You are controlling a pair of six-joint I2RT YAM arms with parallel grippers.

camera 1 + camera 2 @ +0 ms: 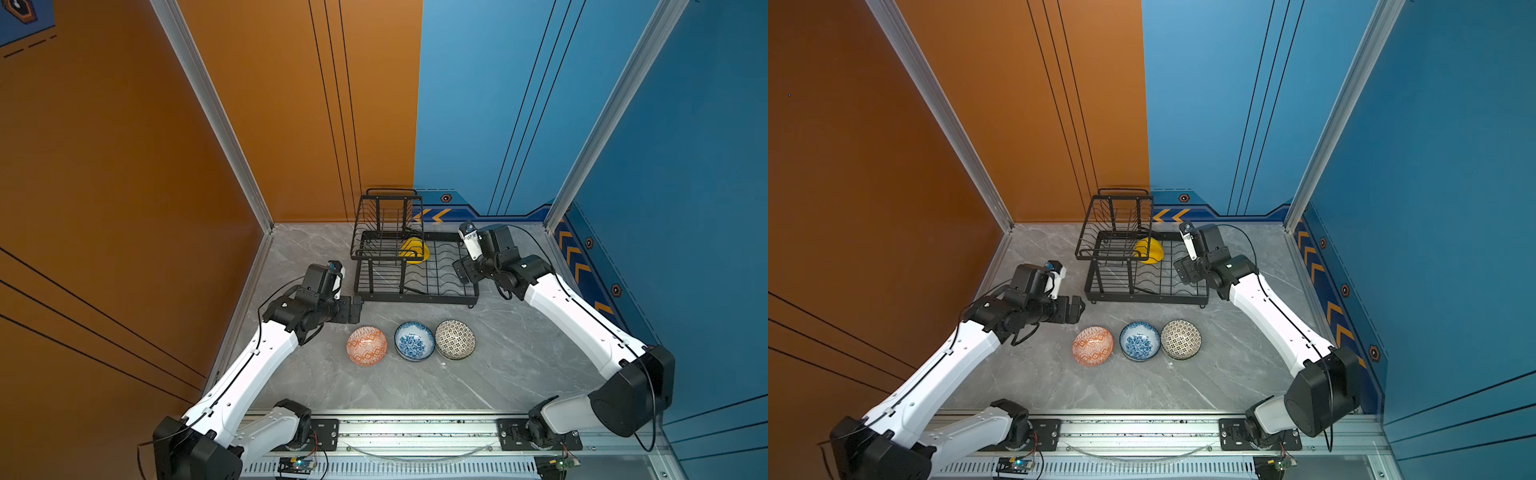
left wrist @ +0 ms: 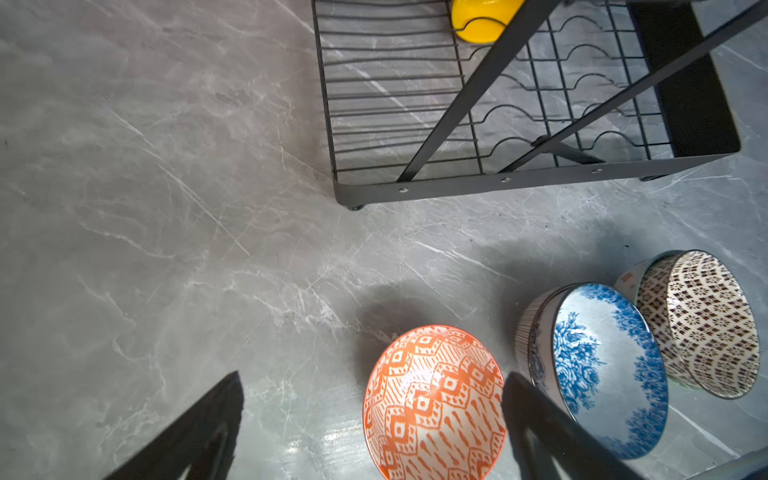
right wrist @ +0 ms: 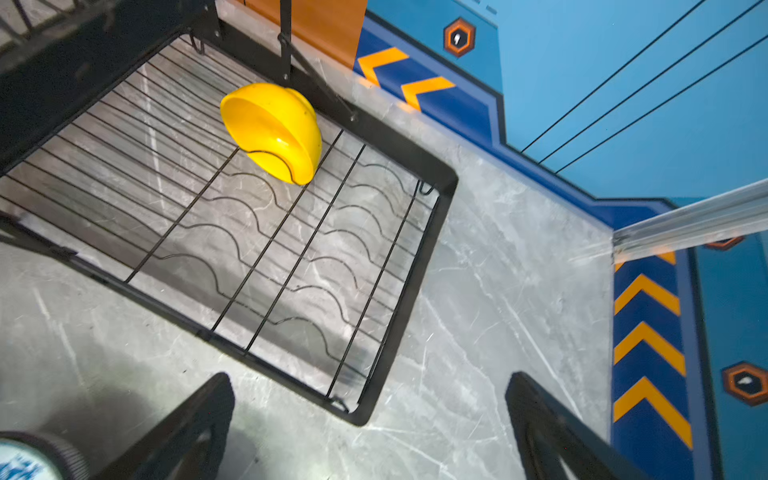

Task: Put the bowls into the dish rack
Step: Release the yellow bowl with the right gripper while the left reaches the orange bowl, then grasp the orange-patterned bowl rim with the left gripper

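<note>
Wires of the dish rack (image 1: 415,296) half-hide the yellow bowl (image 1: 419,254) ahead of the wide-open right gripper (image 1: 462,272), left gripper (image 1: 356,308) equally slack, empty.

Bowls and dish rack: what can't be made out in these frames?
- yellow bowl: partly behind upper-tier wires of the dish rack in both top views; cut off by the frame edge in the left wrist view.
- blue-white bowl, black-white bowl: the left wrist view shows other walls beneath them; whether more bowls are nested there, cannot tell.
- orange-white bowl: cut off by the left wrist frame edge.
- round thing, right wrist view: blurred, cut off at the corner.
</note>
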